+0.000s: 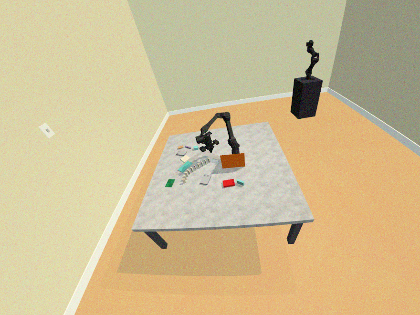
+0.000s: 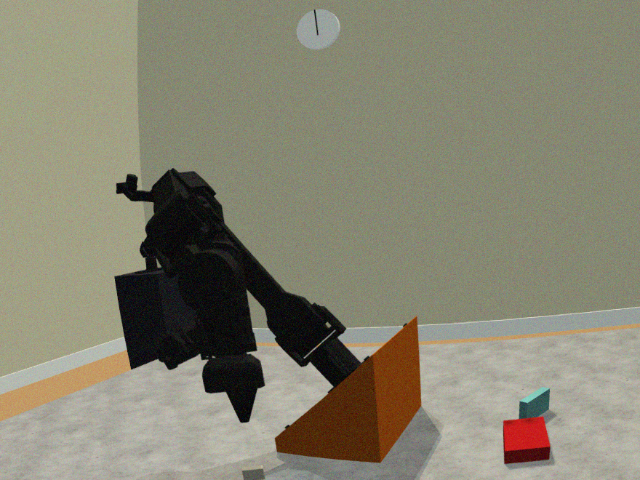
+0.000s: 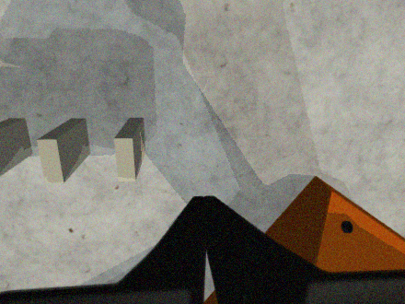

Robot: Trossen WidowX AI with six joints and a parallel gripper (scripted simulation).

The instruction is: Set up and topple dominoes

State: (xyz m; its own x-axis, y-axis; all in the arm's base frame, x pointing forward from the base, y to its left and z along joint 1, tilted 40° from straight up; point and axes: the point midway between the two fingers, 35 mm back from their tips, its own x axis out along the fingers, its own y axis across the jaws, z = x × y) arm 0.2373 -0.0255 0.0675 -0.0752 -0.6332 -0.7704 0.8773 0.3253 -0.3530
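Observation:
A curved row of several cream dominoes stands upright on the table, seen in the top view with a middle domino (image 1: 194,166). The end domino nearest the arm (image 1: 208,160) (image 3: 125,157) (image 2: 253,473) stands upright, with its neighbour (image 3: 52,158) beside it in the wrist view. My gripper (image 1: 211,151) (image 2: 244,421) (image 3: 202,206) is shut and empty, its fingertips together. It hangs above the table, beyond the arm-side end of the row. In the wrist view the fingertips are to the right of the end domino and apart from it.
The orange wedge (image 1: 232,161) (image 2: 398,387) (image 3: 299,230) stands by the arm's base. A teal slab (image 1: 184,166) lies close beside the row. A grey plate (image 1: 205,179), a red block (image 1: 228,183) (image 2: 526,435), a small teal block (image 1: 240,182) (image 2: 534,403) and a green piece (image 1: 170,183) are around it.

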